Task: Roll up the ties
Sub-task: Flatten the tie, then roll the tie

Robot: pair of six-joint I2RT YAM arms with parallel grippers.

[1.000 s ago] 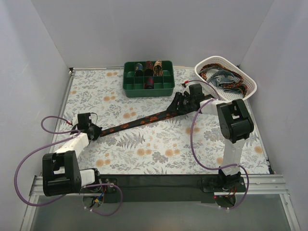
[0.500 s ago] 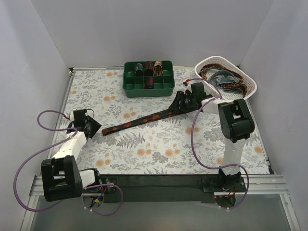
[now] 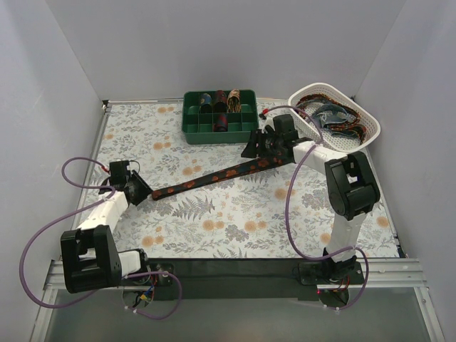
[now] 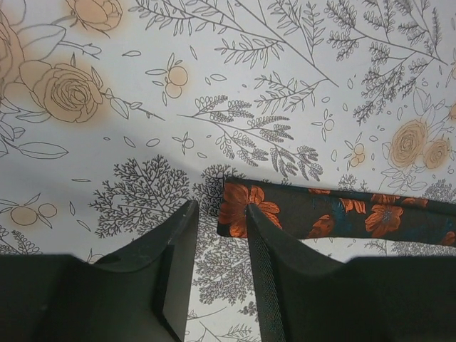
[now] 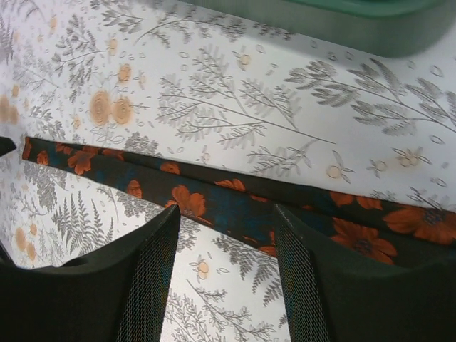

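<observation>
**Orange-flowered tie lies flat, unrolled**

Dark cloth with orange blooms, the tie [image 3: 214,176] stretches slantwise over the tablecloth [image 3: 235,221] from near left to far right. The left gripper [image 4: 221,208] sits at its near-left end, jaws a little apart and gripping nothing; the end lies just at the tips. The right gripper [image 5: 228,212] hovers over the far-right part, jaws fairly wide, spaced along the strip without pinching it. The fabric looks light, limp and probably slick: best pinched at the very end, across its width, and curled snugly.
</observation>
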